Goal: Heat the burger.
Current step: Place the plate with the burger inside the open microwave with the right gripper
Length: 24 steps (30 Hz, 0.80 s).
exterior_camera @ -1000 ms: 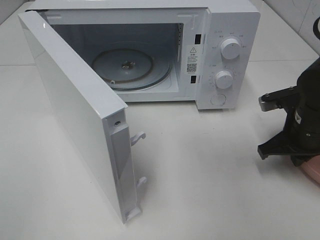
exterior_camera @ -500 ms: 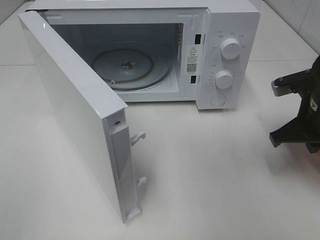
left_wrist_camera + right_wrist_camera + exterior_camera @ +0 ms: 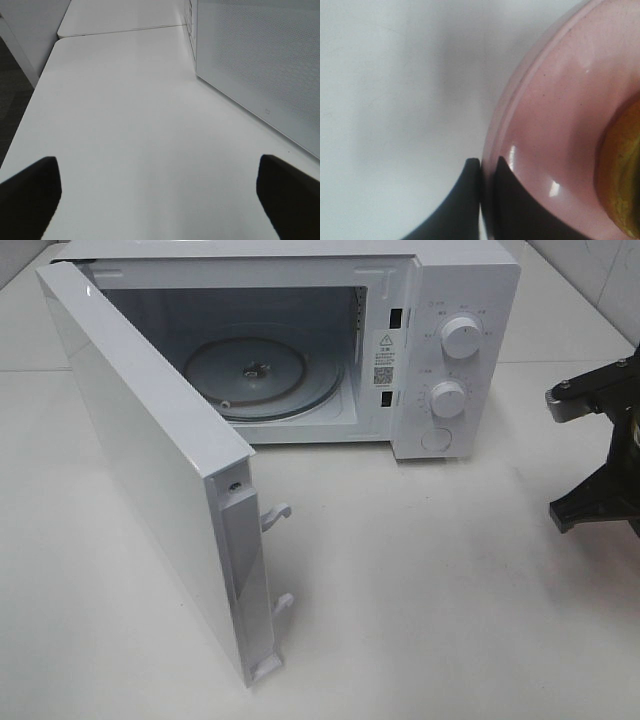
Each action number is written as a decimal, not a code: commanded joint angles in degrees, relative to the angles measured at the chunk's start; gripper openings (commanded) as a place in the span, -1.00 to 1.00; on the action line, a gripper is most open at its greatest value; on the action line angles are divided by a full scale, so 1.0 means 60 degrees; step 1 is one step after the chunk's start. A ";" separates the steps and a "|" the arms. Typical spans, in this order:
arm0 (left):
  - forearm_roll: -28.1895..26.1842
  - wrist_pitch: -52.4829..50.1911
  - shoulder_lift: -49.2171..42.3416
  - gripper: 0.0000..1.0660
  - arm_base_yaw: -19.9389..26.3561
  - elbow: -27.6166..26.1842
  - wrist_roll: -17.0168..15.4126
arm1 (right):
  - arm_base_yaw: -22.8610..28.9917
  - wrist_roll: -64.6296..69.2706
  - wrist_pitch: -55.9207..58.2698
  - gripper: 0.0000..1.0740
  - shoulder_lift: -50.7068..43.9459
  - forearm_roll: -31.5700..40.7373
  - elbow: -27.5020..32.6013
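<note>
The burger [image 3: 622, 185] shows only as a golden-brown edge on the pink plate [image 3: 560, 115] in the right wrist view. My right gripper [image 3: 485, 162] is nearly shut, with one finger [image 3: 467, 200] outside the plate's rim and the other [image 3: 512, 205] over its inner side. In the high view only the right arm's black wrist [image 3: 605, 460] shows at the right edge; plate and burger are out of that view. My left gripper [image 3: 160, 200] is open and empty above the bare table.
The white microwave [image 3: 455, 300] stands at the back, its door [image 3: 140, 450] swung wide open toward the front left. A glass turntable [image 3: 260, 375] lies inside. The door's meshed panel [image 3: 260, 60] is close to my left gripper.
My right arm has moved to the right, toward the edge of the high view. The pink plate's edge seen at the lower right a second ago is out of that view now.
</note>
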 commanded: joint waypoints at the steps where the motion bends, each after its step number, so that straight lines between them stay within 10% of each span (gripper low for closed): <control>1: -0.0029 0.0010 -0.0048 0.87 -0.0057 0.0029 -0.0010 | 0.0382 0.0010 0.0697 -1.00 -0.0334 -0.0544 -0.0038; 24: -0.0029 0.0010 -0.0048 0.87 -0.0057 0.0029 -0.0010 | 0.2664 0.0516 0.1671 -1.00 -0.1805 -0.0716 0.1423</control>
